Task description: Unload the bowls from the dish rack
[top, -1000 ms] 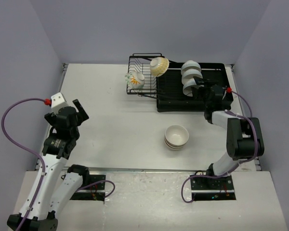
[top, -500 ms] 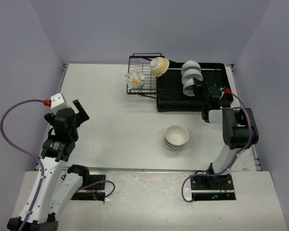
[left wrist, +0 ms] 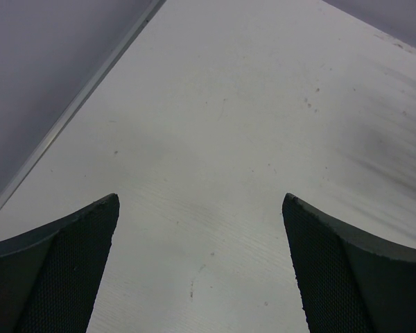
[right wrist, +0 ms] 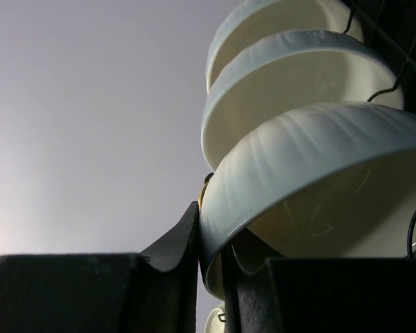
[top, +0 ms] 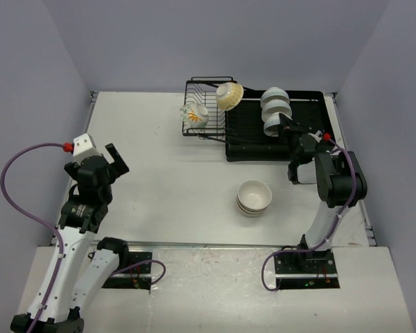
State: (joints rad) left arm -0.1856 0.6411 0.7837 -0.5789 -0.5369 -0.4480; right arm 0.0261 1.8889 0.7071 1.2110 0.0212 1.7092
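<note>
The black dish rack point(top: 206, 86) joins a flat black drainer tray point(top: 249, 148) at the table's back. Three white bowls point(top: 274, 111) stand on edge in a row on the tray. My right gripper point(top: 283, 127) is shut on the rim of the nearest white bowl point(right wrist: 312, 180), one finger outside the wall and one inside. A cream-yellow bowl point(top: 229, 94) and an orange-flowered bowl point(top: 195, 115) sit tilted in the wire rack. My left gripper point(top: 114, 161) hangs open over bare table at the left, nothing between its fingers point(left wrist: 62, 263).
A stack of tan-banded bowls point(top: 254, 197) stands upright on the table in front of the tray, left of the right arm. The table's left rim point(left wrist: 83, 97) runs close by the left gripper. Purple walls enclose the table.
The right gripper has closed on the nearest white bowl's rim. The right forearm swung toward the tray. The left arm barely shifted.
</note>
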